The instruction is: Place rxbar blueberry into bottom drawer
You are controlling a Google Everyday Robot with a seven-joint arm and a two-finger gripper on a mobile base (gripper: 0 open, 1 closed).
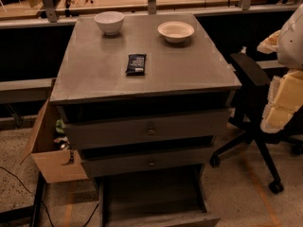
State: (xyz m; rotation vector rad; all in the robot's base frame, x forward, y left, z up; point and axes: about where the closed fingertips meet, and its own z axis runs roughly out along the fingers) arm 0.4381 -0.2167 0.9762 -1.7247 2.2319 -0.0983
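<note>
The rxbar blueberry [136, 64], a dark flat bar with white print, lies on the grey cabinet top [189, 70], a little left of its middle. The bottom drawer [151, 195] is pulled open at floor level below the two knobbed drawers; its dark inside shows nothing in it, and its grey front is at the lower edge of the view. My open right gripper is in view at the right edge, and nothing holds the bar.
Two white bowls [109, 21] [175, 30] stand at the back of the cabinet top. An open cardboard box [47, 150] sits on the floor at the left. A black office chair [255, 108] stands close on the right. Cables lie at the lower left.
</note>
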